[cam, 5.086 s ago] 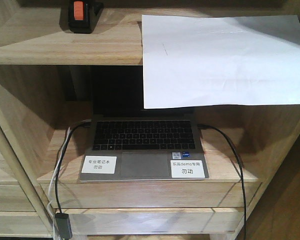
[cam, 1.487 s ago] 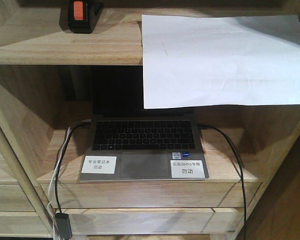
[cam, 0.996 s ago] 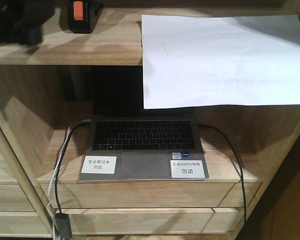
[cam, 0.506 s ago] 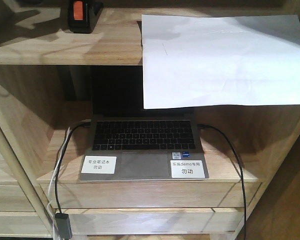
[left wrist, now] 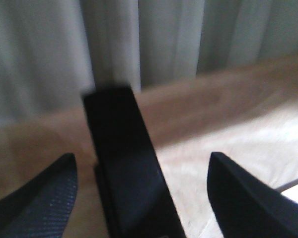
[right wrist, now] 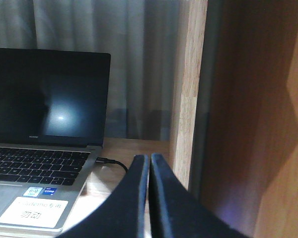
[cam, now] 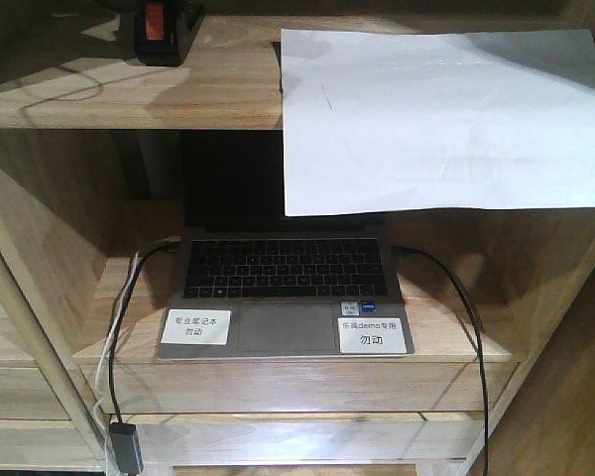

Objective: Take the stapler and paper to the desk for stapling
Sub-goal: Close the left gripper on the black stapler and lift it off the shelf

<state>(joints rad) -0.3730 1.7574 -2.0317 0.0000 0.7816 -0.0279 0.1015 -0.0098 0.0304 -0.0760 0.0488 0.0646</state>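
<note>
The stapler (cam: 163,30), black with an orange patch, stands at the top left of the upper shelf in the front view. The white paper (cam: 436,119) lies on the same shelf to its right and hangs over the shelf's front edge. In the left wrist view my left gripper (left wrist: 141,157) is open wide. The stapler's blurred black body (left wrist: 124,163) stands between its fingers (left wrist: 44,198), nearer the left one and touching neither. My right gripper (right wrist: 150,159) is shut and empty, low beside the laptop. The desk is out of view.
An open laptop (cam: 283,288) with white labels sits on the lower shelf, and also shows in the right wrist view (right wrist: 39,163). Black cables (cam: 466,317) run off both its sides. A wooden shelf upright (right wrist: 188,84) stands just right of my right gripper. Grey curtains (left wrist: 139,39) hang behind.
A dark blur of my left arm crossed the top left of the front view a second ago and has left it. Shadows have shifted on the upper shelf. Stapler and paper have not moved.
</note>
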